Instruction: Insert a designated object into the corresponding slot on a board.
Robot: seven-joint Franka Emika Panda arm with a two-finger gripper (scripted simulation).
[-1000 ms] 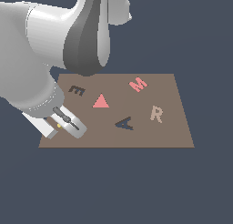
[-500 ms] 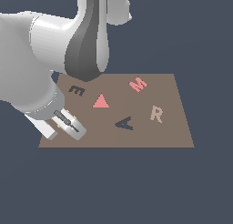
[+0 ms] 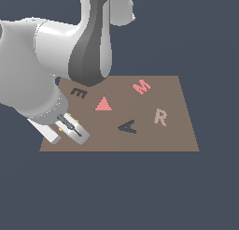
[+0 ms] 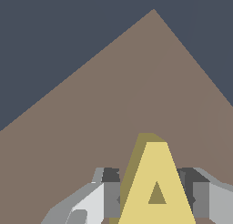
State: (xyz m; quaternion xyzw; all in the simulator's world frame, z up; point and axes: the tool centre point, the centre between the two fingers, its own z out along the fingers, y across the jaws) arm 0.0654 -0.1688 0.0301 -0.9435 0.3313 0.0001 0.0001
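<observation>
The yellow letter A (image 4: pixel 157 173) sits between my two fingers (image 4: pixel 109 196) in the wrist view, and both pads press against its sides. In the exterior view my gripper (image 3: pixel 72 129) is low over the front corner of the brown board (image 3: pixel 154 140) on the exterior view's left, and it hides almost all of the yellow A. The dark A-shaped slot (image 3: pixel 128 127) lies flat near the board's middle front, well off to the exterior view's right of the gripper. The gripper is shut on the yellow A.
On the board are a dark E-shaped cut-out (image 3: pixel 78 92), a pink triangle (image 3: pixel 103 104), a pink M (image 3: pixel 142 87) and a beige R (image 3: pixel 160 116). The arm's large white and grey links hang over the board's far side on the exterior view's left.
The fingers have drawn in around the yellow A, which showed more between them a second ago. The gripper has shifted slightly toward the exterior view's right.
</observation>
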